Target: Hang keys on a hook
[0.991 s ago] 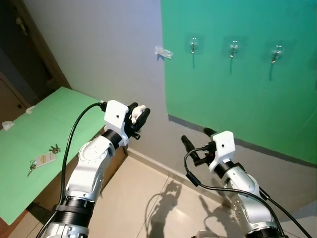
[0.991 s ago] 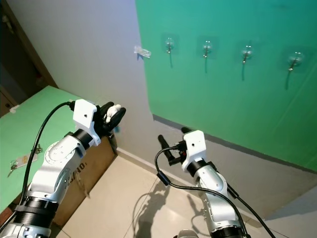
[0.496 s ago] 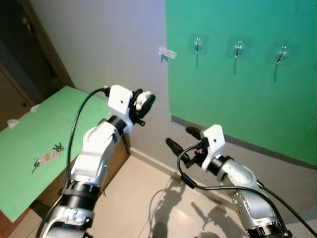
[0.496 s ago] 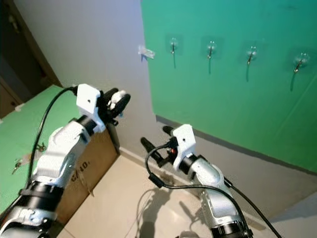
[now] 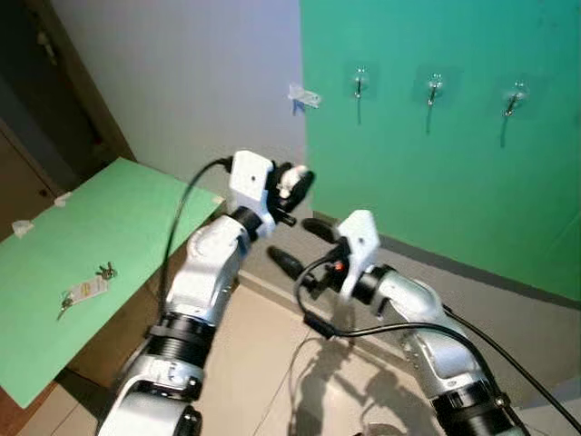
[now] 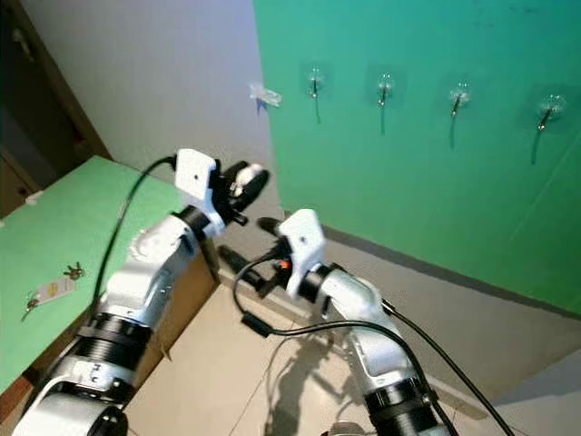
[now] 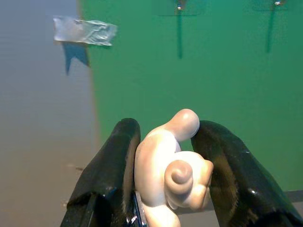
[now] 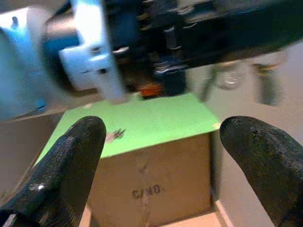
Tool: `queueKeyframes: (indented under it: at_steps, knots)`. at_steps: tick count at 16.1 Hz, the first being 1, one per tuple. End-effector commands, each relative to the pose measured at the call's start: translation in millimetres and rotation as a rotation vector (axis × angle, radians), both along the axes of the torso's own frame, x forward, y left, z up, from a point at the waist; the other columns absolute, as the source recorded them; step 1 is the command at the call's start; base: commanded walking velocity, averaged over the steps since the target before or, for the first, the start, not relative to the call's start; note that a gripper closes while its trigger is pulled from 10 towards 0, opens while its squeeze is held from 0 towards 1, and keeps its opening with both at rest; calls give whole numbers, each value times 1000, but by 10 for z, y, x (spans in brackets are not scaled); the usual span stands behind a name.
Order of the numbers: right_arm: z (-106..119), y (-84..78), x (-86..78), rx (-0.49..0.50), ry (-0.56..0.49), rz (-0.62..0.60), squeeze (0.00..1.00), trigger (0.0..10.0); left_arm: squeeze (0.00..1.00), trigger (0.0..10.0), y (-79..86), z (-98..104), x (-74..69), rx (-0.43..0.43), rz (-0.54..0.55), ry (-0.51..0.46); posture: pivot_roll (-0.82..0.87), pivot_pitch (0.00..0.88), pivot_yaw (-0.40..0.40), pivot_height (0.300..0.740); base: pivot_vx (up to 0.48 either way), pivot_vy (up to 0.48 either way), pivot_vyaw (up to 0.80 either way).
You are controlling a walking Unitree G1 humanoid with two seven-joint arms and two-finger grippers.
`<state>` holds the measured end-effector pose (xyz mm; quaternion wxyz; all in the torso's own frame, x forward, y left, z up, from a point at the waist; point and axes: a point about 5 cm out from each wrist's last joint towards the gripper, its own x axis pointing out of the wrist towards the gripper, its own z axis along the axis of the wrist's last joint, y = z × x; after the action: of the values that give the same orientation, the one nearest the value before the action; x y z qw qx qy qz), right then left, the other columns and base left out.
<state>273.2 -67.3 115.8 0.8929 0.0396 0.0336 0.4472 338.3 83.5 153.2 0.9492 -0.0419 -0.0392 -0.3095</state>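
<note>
Left pincer (image 7: 170, 184) around cream figurine (image 7: 171, 168)

The keys (image 5: 83, 290), with a white tag, lie flat on the green tabletop (image 5: 109, 245); 4 hooks (image 5: 434, 89) hang empty on the green wall.

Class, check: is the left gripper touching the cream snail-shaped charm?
Touching. The left wrist view shows the left gripper shut on the snail charm, both black fingers pressed against its sides.

Head stereo pair, two wrist close-ups
</note>
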Motion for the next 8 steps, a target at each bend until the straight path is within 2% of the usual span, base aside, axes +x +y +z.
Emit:
queueKeyframes:
  at_steps: [1,3,5,8]
  knots:
    - [-26,28,-33,-13,23,45,0,10000,0,0,17,21,-6,1,-17,-1,-284,21,136,740,0,0,0]
    - [-30,-47,-48,-42,21,73,0,10000,0,0,103,-17,-97,21,-51,11,-280,25,138,740,0,0,0]
    - [-30,-147,-7,-61,19,60,0,10000,0,0,337,-17,-136,48,20,3,-266,29,136,740,0,0,0]
    - [-53,-196,15,-82,16,56,0,10000,0,0,502,30,-191,81,77,-14,-252,25,133,740,0,0,0]
